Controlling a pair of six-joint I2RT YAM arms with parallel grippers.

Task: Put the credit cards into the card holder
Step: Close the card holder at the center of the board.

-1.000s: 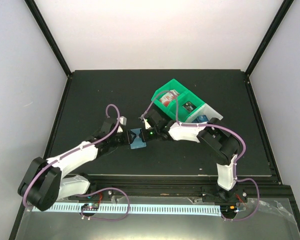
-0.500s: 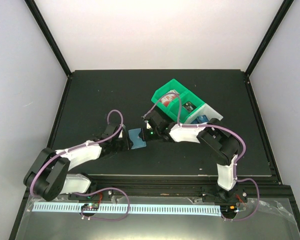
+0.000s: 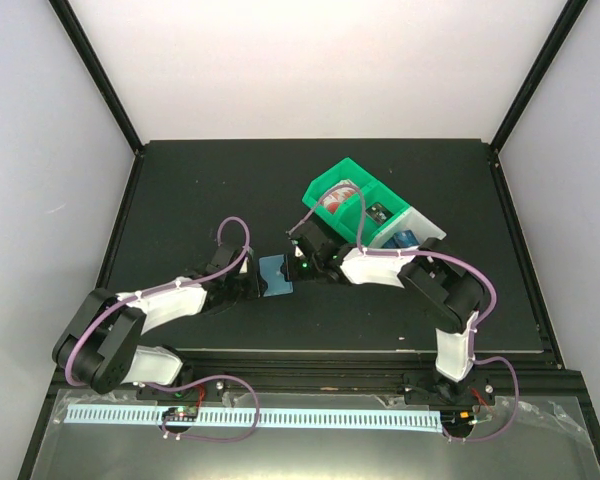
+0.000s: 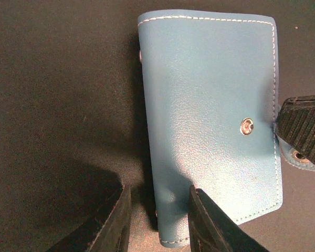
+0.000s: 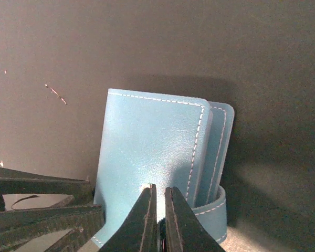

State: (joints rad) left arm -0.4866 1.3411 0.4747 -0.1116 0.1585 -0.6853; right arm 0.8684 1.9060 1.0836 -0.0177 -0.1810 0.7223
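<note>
The teal card holder [image 3: 274, 275] lies folded shut on the black table, between the two grippers. In the left wrist view it [image 4: 210, 105] lies right of centre, snap stud up. My left gripper [image 4: 156, 223] is open and straddles its near spine corner; one finger rests over the cover and the other stands off it. My right gripper [image 5: 158, 207] is shut at the holder's [image 5: 147, 147] opposite edge, by the snap tab [image 4: 293, 155]. Its ridged finger [image 4: 304, 131] shows there. No credit card is clearly in view.
A green bin [image 3: 345, 195] and a white bin [image 3: 405, 225] stand behind the right arm, with small items inside, one of them blue [image 3: 405, 237]. The table's raised black frame runs along the sides and front.
The left arm has swung lower, and its gripper has settled at the holder's left edge. The holder looks much as it did before. The right gripper has stayed at the holder's right edge.
</note>
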